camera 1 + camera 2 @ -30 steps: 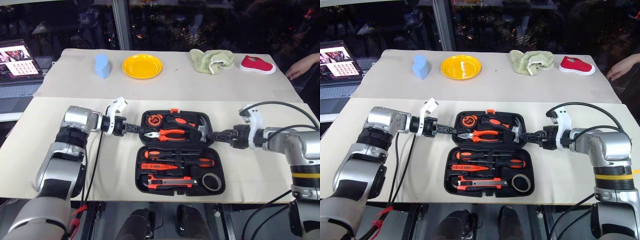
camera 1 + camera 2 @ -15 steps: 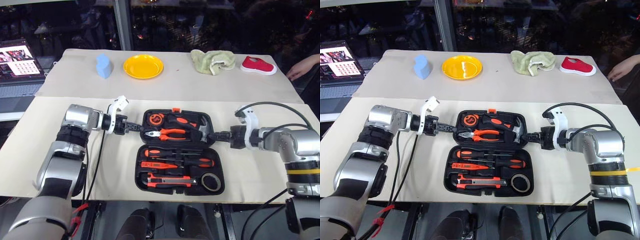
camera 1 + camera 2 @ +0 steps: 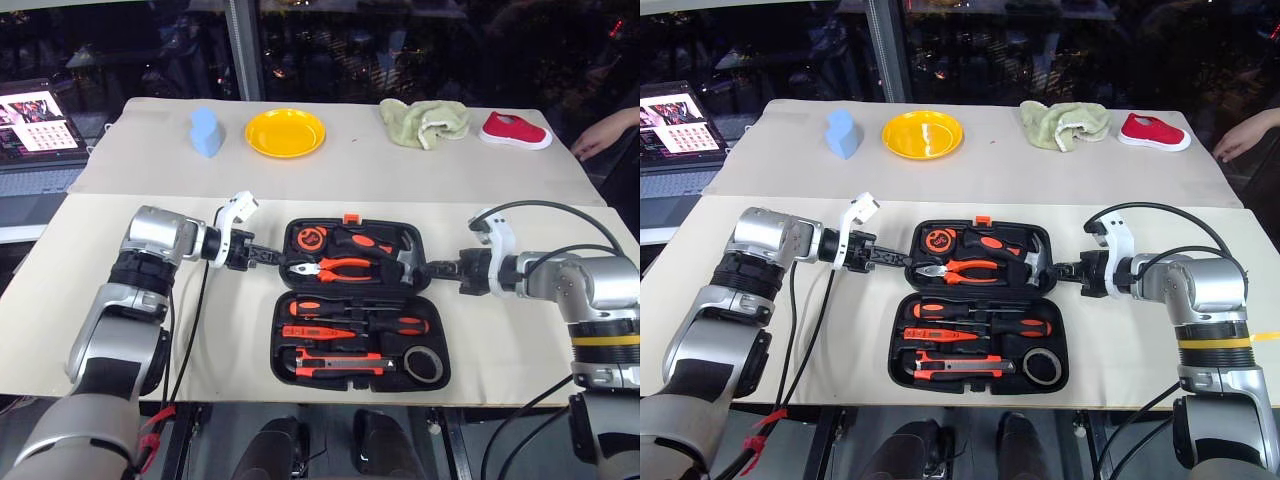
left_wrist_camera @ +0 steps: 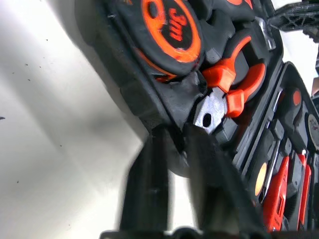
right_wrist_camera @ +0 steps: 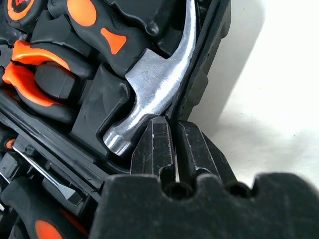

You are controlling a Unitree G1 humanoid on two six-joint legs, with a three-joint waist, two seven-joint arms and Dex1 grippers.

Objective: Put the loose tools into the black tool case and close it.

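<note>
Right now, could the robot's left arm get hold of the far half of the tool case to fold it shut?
Probably yes: the left tool is already at the left rim of the case's far half, with nothing between them.

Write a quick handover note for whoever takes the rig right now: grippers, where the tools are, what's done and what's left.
Left gripper: fingers slightly open at the left rim of the case's far half.
Right gripper: shut on that half's right rim, beside the hammer.
Case lies open on the table.
Near half holds two screwdrivers, the tester, the knife and the tape roll.
Done: loose tools are in.
Left: fold the far half over and latch.
</note>
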